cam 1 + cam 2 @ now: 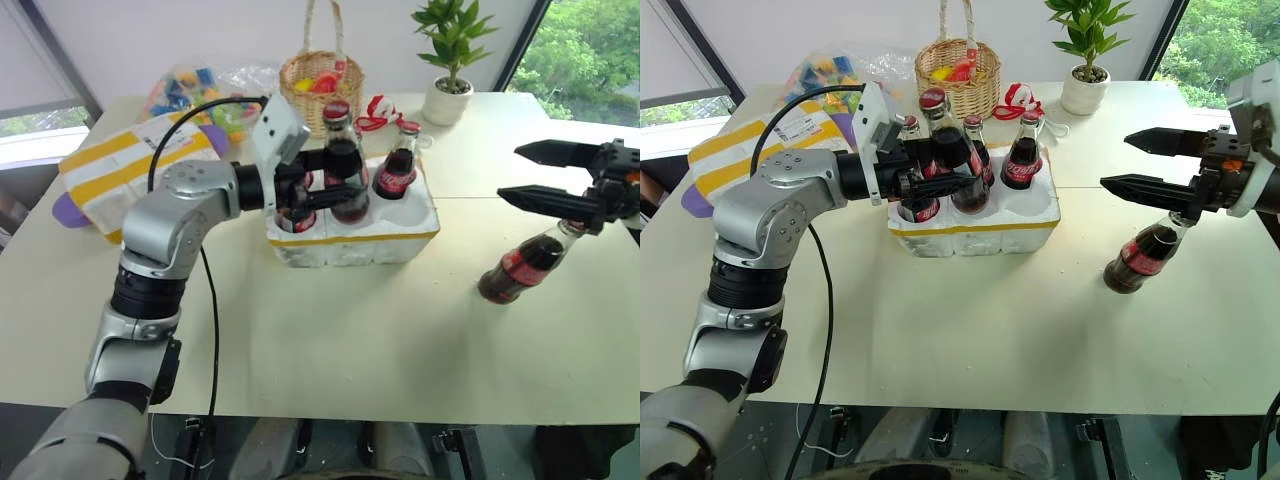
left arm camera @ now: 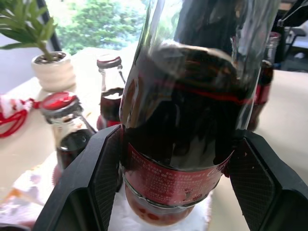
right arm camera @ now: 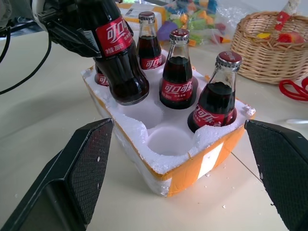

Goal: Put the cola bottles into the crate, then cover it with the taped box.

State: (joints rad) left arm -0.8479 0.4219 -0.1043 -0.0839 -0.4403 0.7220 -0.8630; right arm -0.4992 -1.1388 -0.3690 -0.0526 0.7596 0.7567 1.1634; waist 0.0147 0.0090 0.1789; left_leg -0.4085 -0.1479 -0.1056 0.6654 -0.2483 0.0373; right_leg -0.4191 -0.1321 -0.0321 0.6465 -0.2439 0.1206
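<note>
My left gripper (image 1: 343, 176) is shut on a cola bottle (image 3: 120, 72), which hangs tilted just above an empty front well of the crate (image 1: 400, 243). The crate is a white foam tray with a yellow band. Several cola bottles (image 3: 177, 77) stand upright in its wells, and one more front well (image 3: 168, 142) is empty. Another cola bottle (image 1: 520, 265) stands on the table at the right, its neck under my right gripper (image 1: 512, 172). That gripper is open and holds nothing. The taped box (image 1: 115, 170), white foam with yellow stripes and a label, lies at the left rear.
Behind the crate stand a wicker basket (image 1: 320, 85), a red-and-white thing with cord loops and a potted plant (image 1: 450, 95). A bag of colourful toys (image 1: 200, 95) lies at the back left. A black cable (image 1: 205, 290) hangs along my left arm. Bare tabletop stretches in front of the crate.
</note>
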